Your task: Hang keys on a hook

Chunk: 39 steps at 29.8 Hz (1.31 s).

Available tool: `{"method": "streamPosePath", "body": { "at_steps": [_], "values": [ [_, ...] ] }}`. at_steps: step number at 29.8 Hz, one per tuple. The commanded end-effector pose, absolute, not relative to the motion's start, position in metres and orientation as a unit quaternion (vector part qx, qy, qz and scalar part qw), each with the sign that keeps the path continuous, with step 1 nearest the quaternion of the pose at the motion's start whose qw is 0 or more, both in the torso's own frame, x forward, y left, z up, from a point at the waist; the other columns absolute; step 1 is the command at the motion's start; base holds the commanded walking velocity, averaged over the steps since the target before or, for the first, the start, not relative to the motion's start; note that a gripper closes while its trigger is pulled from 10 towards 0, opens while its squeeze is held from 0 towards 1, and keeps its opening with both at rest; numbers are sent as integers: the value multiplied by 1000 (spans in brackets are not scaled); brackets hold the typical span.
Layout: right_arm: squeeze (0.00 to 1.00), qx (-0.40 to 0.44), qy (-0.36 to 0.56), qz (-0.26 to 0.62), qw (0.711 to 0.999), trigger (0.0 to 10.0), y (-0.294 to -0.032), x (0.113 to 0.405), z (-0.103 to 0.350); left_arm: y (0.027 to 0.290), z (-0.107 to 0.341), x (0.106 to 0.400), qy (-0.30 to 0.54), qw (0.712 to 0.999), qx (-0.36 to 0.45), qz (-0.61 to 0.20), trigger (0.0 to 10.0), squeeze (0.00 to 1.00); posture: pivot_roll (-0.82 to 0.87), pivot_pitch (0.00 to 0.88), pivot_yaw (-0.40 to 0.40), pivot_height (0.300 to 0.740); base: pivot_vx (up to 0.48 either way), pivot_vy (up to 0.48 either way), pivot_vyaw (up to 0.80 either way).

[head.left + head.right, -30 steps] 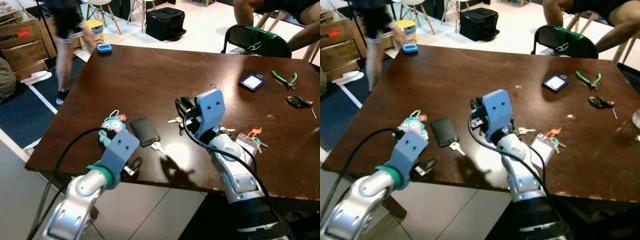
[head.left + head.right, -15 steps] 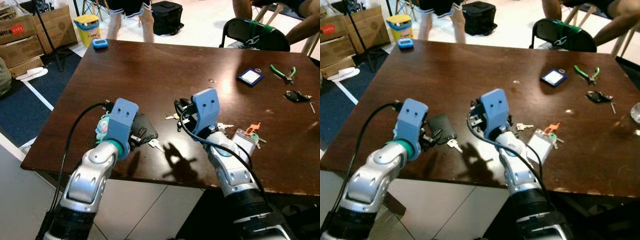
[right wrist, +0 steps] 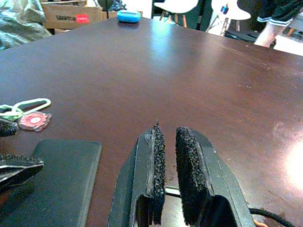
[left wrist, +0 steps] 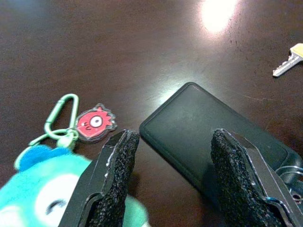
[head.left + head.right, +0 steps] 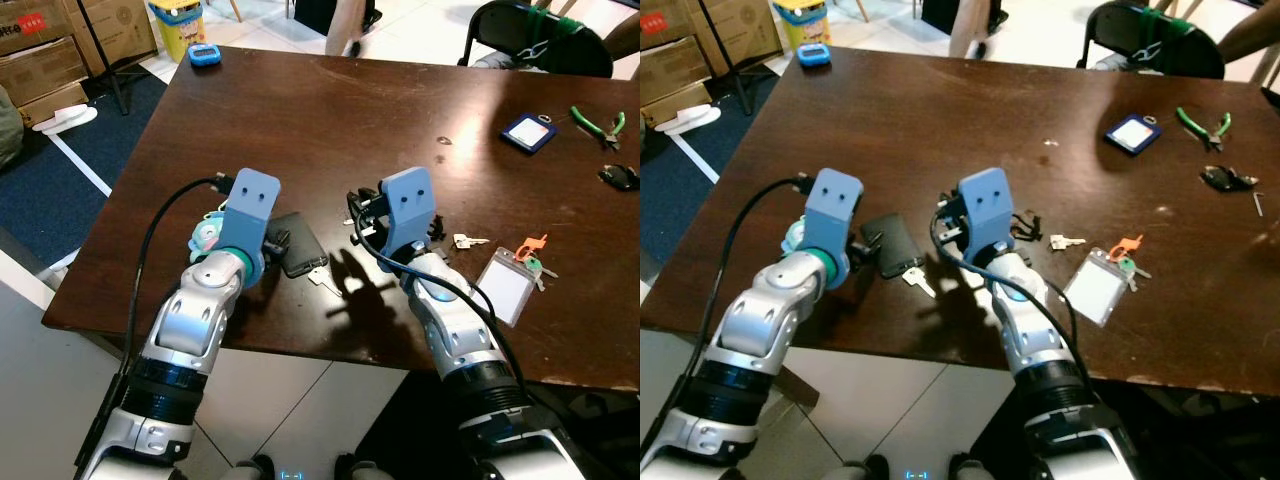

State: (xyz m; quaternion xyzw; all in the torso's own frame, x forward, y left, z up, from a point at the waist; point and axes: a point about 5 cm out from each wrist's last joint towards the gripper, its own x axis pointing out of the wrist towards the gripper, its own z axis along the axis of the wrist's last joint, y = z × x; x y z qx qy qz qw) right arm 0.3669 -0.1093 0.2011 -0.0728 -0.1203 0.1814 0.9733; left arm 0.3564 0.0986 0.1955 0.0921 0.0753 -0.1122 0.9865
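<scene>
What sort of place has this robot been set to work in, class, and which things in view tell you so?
Probably a workroom or lab rather than a lived-in home: cardboard boxes stacked by the wall, a stand's pole on the floor, and pliers and ID badges scattered over the brown table.

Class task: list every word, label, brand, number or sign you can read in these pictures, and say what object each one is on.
Cardboard box: a red label and a line of dark print, too blurred to read.
Stacked cardboard boxes: a red label, too small to read.
Round red charm: a cartoon face, no words.
Clear badge holder: no print can be made out.
Nothing else carries legible text.
</scene>
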Motion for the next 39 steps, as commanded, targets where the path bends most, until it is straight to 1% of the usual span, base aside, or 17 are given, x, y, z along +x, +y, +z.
{"method": "streamPosePath", "body": {
  "at_steps": [1, 6, 10, 12, 13, 14, 15, 18, 19, 21, 22, 23, 25, 28, 29, 33, 39],
  "values": [
    [0, -68, -117, 175, 975, 10000, -112, 367, 197, 94, 198, 360, 64, 986, 99, -117, 10000, 0, -19, 236, 105, 740, 0, 0, 0],
    [0, -68, -123, 169, 976, 10000, -116, 366, 198, 91, 215, 364, 24, 984, 125, -122, 10000, 0, -20, 233, 108, 740, 0, 0, 0],
    [0, -81, -141, 170, 972, 10000, -117, 363, 204, 102, 221, 353, 7, 983, 140, -116, 10000, 0, -15, 230, 112, 740, 0, 0, 0],
    [0, -86, -152, 173, 969, 10000, -117, 361, 209, 115, 225, 343, -3, 986, 139, -98, 10000, 0, -17, 227, 111, 740, 0, 0, 0],
    [0, -87, -155, 174, 969, 10000, -117, 361, 211, 122, 227, 337, -7, 986, 139, -89, 10000, 259, -10, 222, 108, 740, 0, 0, 0],
    [0, -87, -155, 174, 969, 10000, -117, 361, 211, 122, 227, 337, -7, 986, 139, -89, 10000, 259, -10, 222, 108, 740, 0, 0, 0],
    [0, -86, -157, 174, 968, 10000, -118, 360, 212, 128, 226, 329, -5, 987, 138, -84, 10000, 1000, -9, 221, 107, 740, 0, 0, 0],
    [0, -86, -157, 174, 968, 10000, -119, 360, 212, 135, 224, 322, -1, 987, 144, -77, 10000, 1000, -1, 217, 104, 740, 0, 0, 0],
    [0, -86, -157, 173, 968, 10000, -120, 360, 212, 141, 220, 317, 9, 987, 143, -67, 10000, 1000, 1, 214, 103, 740, 0, 0, 0],
    [0, -86, -157, 173, 968, 10000, -120, 360, 212, 141, 220, 317, 9, 987, 143, -67, 10000, 1000, 1, 214, 103, 740, 0, 0, 0],
    [0, -86, -157, 175, 968, 10000, -118, 359, 211, 151, 217, 311, 21, 989, 138, -46, 10000, 1000, 0, 210, 101, 740, 0, 0, 0],
    [0, -86, -157, 175, 968, 10000, -118, 359, 211, 151, 217, 311, 21, 989, 138, -46, 10000, 1000, 0, 210, 101, 740, 0, 0, 0],
    [0, -85, -157, 179, 967, 10000, -116, 359, 210, 166, 212, 299, 48, 991, 120, -18, 10000, 1000, 8, 203, 100, 740, 0, 0, 0],
    [0, -85, -157, 181, 967, 10000, -116, 358, 210, 169, 210, 292, 65, 992, 111, -17, 10000, 1000, 8, 203, 100, 740, 0, 0, 0],
    [0, -86, -157, 181, 967, 10000, -116, 358, 210, 169, 207, 287, 81, 992, 97, -15, 10000, 0, 10, 199, 100, 740, 0, 0, 0],
    [0, -85, -156, 182, 967, 10000, -117, 358, 210, 168, 201, 279, 111, 992, 64, 7, 10000, 0, 16, 196, 97, 740, 0, 0, 0],
    [0, -83, -157, 187, 966, 10000, -112, 358, 210, 157, 200, 282, 121, 992, 31, 8, 10000, 0, 14, 188, 95, 740, 0, 0, 0]
  ]
}}
